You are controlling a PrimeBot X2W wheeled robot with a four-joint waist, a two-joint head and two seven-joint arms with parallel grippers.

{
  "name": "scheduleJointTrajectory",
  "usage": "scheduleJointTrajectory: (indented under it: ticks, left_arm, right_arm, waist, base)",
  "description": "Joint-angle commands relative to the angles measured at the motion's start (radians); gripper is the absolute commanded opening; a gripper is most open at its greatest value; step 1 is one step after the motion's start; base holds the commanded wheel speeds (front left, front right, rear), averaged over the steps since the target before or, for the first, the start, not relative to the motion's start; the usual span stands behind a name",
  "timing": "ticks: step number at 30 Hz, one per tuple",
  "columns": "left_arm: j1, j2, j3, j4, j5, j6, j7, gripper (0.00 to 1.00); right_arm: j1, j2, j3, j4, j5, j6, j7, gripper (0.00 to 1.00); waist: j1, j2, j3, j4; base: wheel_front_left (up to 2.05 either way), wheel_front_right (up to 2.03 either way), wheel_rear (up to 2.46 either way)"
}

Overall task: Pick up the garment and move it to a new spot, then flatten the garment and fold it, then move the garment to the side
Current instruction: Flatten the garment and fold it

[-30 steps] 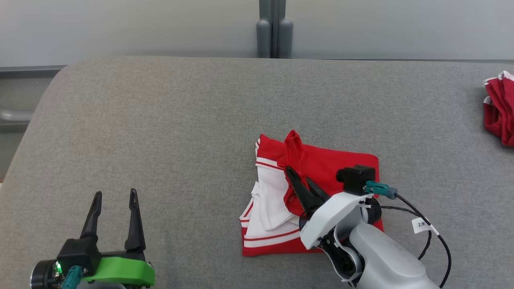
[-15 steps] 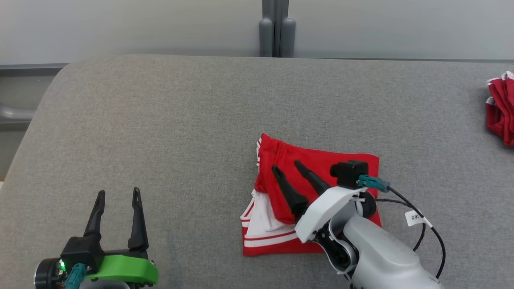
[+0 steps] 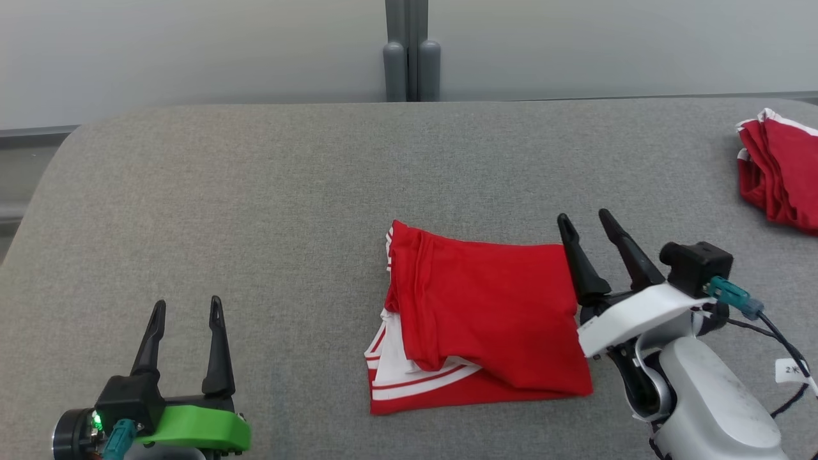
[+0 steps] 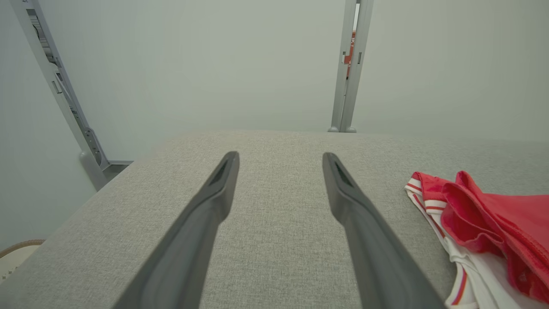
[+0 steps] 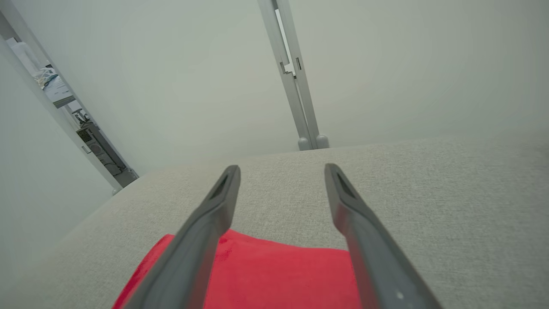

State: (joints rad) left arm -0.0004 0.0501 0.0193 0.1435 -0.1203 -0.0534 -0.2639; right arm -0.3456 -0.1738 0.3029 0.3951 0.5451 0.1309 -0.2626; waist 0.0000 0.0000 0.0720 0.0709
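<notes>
One grey fabric-covered surface (image 3: pixel 255 191) is recorded across most of the head view, its far corner rounded at the upper left. On it, right of centre in the lower half of the frame, the garment (image 3: pixel 486 313) is found lying folded. A red panel is laid uppermost, and white cloth with red-and-white striped trim is exposed along its lower left edge. It is held by neither gripper.

A second heap of red cloth (image 3: pixel 779 179) with white edging is noted at the right edge of the frame, well apart from the garment.

The right gripper (image 3: pixel 583 218) is seen at the lower right, just beside the garment's right edge. Its two dark fingers are spread wide with nothing between them. They do not touch the cloth. In the right wrist view, red cloth is seen beneath the finger bases and bare grey surface between the tips.

The left gripper (image 3: pixel 187 303) is recorded at the lower left, well apart from the garment, its fingers likewise spread wide and empty.

A grey upright post (image 3: pixel 412 57) is noted at the top centre, behind the surface.
</notes>
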Motion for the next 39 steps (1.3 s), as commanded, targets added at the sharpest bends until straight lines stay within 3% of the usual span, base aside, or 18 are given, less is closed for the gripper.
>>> scheduleJointTrajectory:
  ticks: [1,6,17,28,39]
  left_arm:
    - [-0.002,0.002,0.002,-0.002,0.007,-0.006,0.000,1.00]
    - [0.004,0.002,0.005,-0.004,0.010,-0.009,0.000,1.00]
    - [0.035,0.002,0.005,-0.009,0.014,-0.007,0.000,1.00]
    - [0.059,0.002,0.007,-0.013,0.022,-0.015,0.000,1.00]
    - [0.045,0.002,-0.081,-0.024,0.022,-0.023,0.000,1.00]
  right_arm:
    - [0.030,-0.009,-0.022,-0.028,-0.023,-0.001,-0.002,1.00]
    - [0.118,-0.019,-0.087,-0.121,-0.084,-0.001,-0.002,1.00]
    - [0.318,0.024,-0.202,-0.287,-0.171,-0.001,-0.003,1.00]
    - [0.407,0.063,-0.242,-0.331,-0.217,-0.001,-0.002,1.00]
    - [0.400,0.073,-0.231,-0.331,-0.232,-0.001,-0.002,1.00]
  waist:
    - [0.0000,0.0000,-0.006,-0.009]
    - [0.0000,0.0000,-0.014,-0.025]
    - [0.0000,0.0000,-0.041,-0.044]
    - [0.0000,0.0000,-0.070,-0.049]
    - [0.0000,0.0000,-0.068,-0.040]
  base:
    - [0.00,0.00,0.00]
    - [0.00,0.00,0.00]
    - [0.00,0.00,0.00]
    - [0.00,0.00,0.00]
    - [0.00,0.00,0.00]
